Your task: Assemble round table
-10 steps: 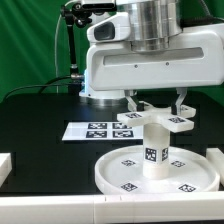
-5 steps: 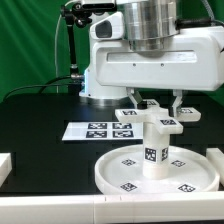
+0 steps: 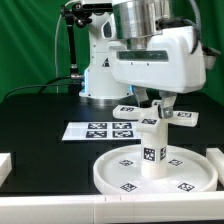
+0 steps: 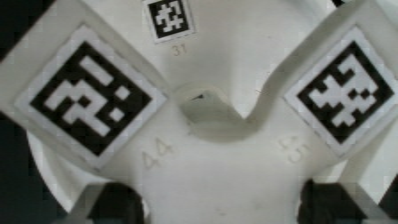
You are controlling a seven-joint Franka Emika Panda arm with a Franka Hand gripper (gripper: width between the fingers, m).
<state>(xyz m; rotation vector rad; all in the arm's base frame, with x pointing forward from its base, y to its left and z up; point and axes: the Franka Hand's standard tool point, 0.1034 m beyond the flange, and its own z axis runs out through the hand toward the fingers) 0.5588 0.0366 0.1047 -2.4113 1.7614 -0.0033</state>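
The round disc point(image 3: 155, 172) lies near the front right corner of the table point(image 3: 40, 120), with the leg point(image 3: 154, 150) upright in its hub. The hand point(image 3: 158, 106) grips the cross-shaped foot point(image 3: 152, 116) on top of the leg; seating it probably remains.

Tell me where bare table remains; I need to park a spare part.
Free: black table between the marker board and the white bar. Crowded: the round disc, its leg, the cross-shaped foot under the gripper.
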